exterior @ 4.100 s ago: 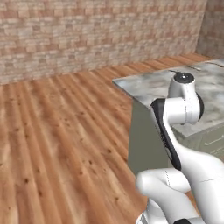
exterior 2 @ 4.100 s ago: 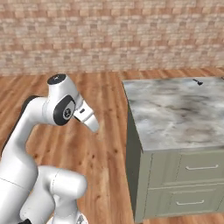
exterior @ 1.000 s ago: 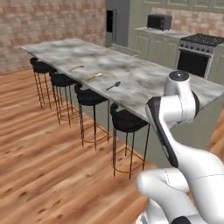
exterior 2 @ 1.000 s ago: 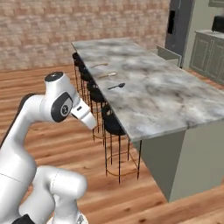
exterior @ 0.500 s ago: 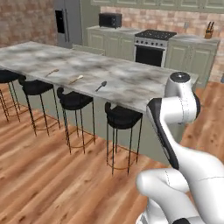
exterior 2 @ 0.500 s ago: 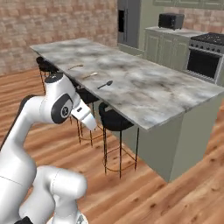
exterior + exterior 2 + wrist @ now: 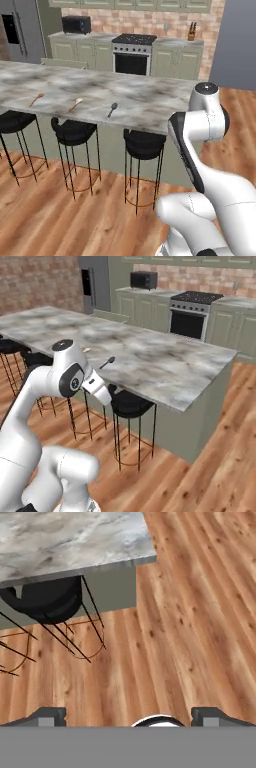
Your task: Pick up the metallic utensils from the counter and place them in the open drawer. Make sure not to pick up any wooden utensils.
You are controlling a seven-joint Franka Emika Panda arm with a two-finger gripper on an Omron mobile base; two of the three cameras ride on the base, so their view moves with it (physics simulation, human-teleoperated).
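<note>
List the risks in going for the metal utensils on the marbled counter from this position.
1. The dark grey metal spoon lies near the orange-brown wooden spoon and the tan-handled, pale-headed spoon; grabbing the wrong one is likely.
2. Black bar stools line the grey-and-white marbled counter's near edge and may block the base.
3. The open gripper points at the floor, far from the utensils.

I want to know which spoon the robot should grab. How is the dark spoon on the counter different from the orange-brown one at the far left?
The dark spoon is dark grey, like metal; the orange-brown spoon looks wooden. The dark spoon lies nearest the robot's arm; the orange-brown spoon lies farthest along the counter, with a third, pale-headed spoon between them. Both are slim and lie flat near the counter's stool-side edge.
</note>
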